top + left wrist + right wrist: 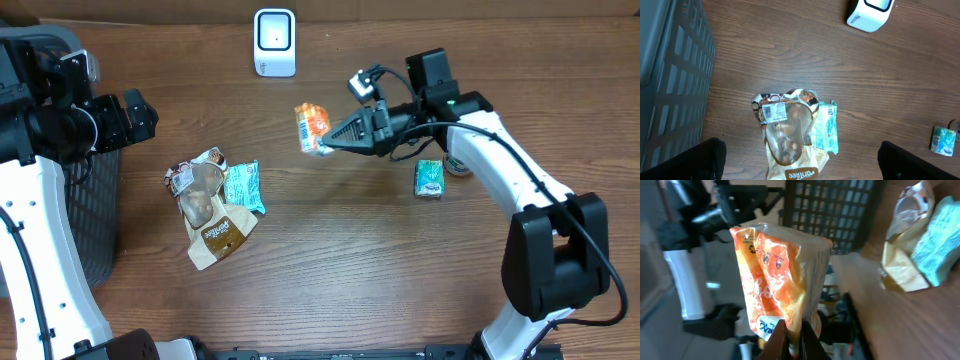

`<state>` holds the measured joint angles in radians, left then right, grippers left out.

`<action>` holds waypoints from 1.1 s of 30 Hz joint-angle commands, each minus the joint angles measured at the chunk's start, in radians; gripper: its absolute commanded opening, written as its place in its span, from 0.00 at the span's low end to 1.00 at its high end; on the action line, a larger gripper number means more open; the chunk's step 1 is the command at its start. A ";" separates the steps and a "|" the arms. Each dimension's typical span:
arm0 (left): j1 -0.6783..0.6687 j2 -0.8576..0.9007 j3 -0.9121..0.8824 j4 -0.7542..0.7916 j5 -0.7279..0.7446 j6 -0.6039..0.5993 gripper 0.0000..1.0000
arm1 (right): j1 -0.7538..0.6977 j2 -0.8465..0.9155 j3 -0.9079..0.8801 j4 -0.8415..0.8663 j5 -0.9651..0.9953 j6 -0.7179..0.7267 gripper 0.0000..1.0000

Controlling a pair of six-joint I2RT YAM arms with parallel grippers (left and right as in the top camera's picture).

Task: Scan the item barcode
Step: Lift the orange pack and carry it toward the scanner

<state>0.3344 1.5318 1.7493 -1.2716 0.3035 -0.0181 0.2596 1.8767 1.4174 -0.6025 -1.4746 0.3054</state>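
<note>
Overhead, a dark mesh basket stands at the far left edge of the frame. The left gripper is just right of the basket's upper part, jaws spread wide and holding nothing; the left wrist view shows its fingers in the two lower corners. Left of centre lies a brown snack bag with a clear window, a teal packet touching its right side. A white barcode scanner sits at top centre. Just below and right of it, the orange snack packet is held off the table, pinched at one end by the right gripper, which is clamped tight on it. Further right, a green packet lies flat beside the right arm.
</note>
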 commanded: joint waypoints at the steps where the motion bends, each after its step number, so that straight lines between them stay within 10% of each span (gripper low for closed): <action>1: -0.001 -0.001 0.013 0.000 0.001 0.015 1.00 | -0.028 -0.026 -0.001 -0.019 -0.095 -0.014 0.04; 17: -0.001 -0.001 0.013 0.000 0.001 0.015 0.99 | -0.112 -0.051 -0.001 -0.103 -0.085 -0.045 0.04; 33: -0.001 -0.001 0.013 0.000 0.001 0.015 1.00 | 0.018 -0.046 0.187 -0.470 1.022 0.065 0.04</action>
<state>0.3344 1.5318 1.7493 -1.2716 0.3035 -0.0181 0.2657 1.8580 1.4754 -1.0481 -0.7132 0.3565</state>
